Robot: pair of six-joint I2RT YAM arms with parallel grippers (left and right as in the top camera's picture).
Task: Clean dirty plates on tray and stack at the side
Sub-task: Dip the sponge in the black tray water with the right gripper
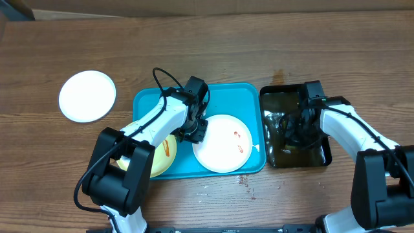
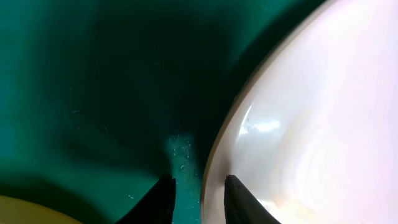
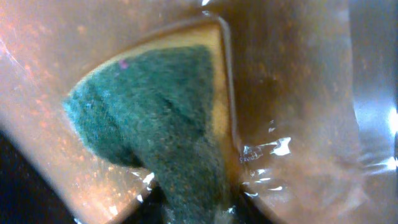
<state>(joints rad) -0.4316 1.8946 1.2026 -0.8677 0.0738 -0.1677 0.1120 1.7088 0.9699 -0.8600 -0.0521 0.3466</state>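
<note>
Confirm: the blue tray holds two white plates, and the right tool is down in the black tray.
Not quite. The overhead view shows the blue tray holding one white plate and one yellow-green plate, not two white ones. The right tool is down in the black tray, as stated.

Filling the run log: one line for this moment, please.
left pincer: part open at smeared white plate rim | right pincer: pinches sponge in black tray

Overhead bright, even; wrist views blurred, glary
</note>
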